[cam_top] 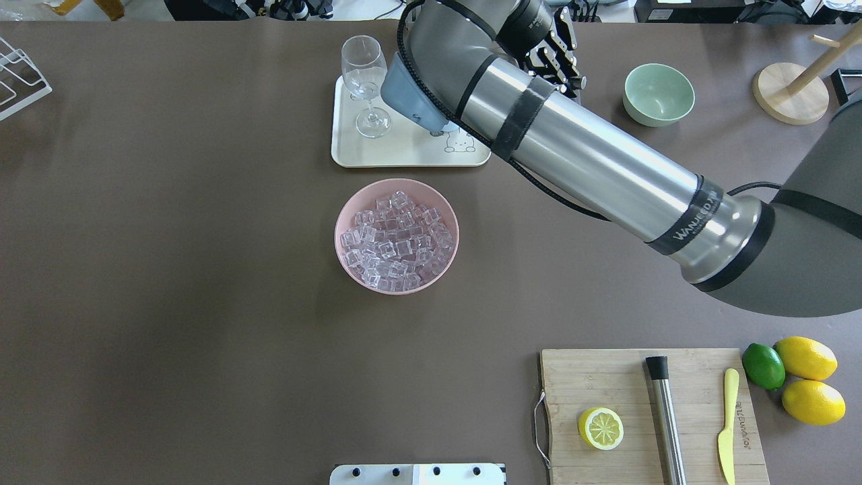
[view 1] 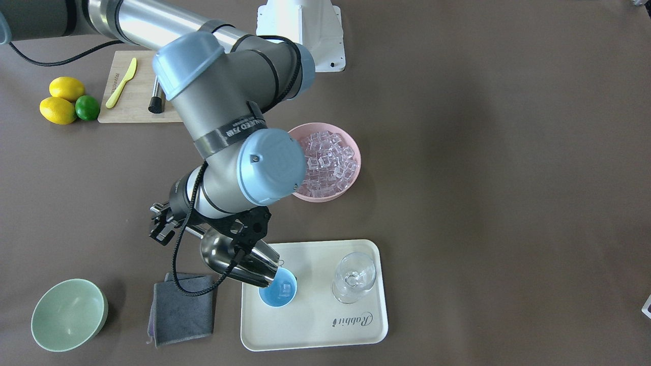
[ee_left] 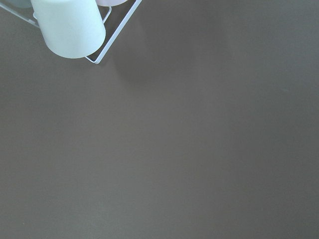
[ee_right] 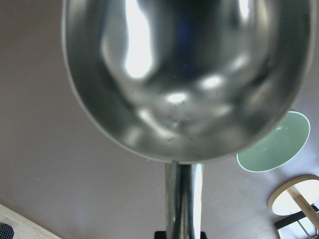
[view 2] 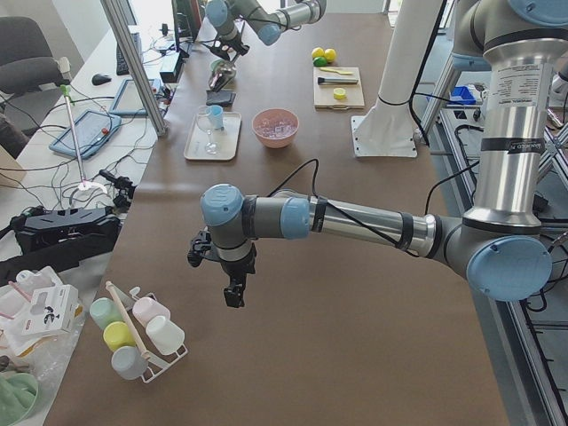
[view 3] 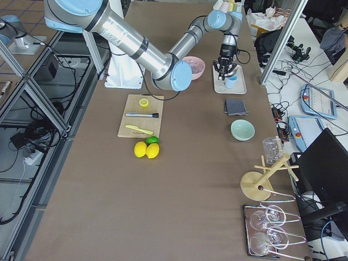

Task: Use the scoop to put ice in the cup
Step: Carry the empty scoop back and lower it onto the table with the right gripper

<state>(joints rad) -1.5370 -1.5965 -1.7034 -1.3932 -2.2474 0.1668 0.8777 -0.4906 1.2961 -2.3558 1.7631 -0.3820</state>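
Exterior front-facing, left to right: clamps right gripper (view 1: 164,226) on scoop (view 1: 239,260) handle, holds scoop tilted, lip over cup (view 1: 277,291) on tray (view 1: 315,325); ice (view 1: 286,288) inside cup, more in bowl (view 1: 358,165). Cannot tell left gripper's (view 2: 232,295) state, apart or together.

right arm (view 1: 224,109): polished silver tube links, dark grey joint housings, round pale blue end caps (view 1: 272,165), one with a small screw (view 1: 253,158) set off-centre. black straps (view 1: 231,133) printed with white lettering wrap a housing and the tube. thin black cable (view 1: 179,254) runs outside the links, pinned under the straps.
right gripper (view 1: 161,229): black, angular, two-fingered.
left arm (view 2: 364,217): same silver tube, grey housings and blue caps. forearm cable (view 2: 297,173): black, thin, standing off the link.
left gripper (view 2: 232,300): black.
pedestal (view 1: 301,28): white, flared foot with bolt holes.
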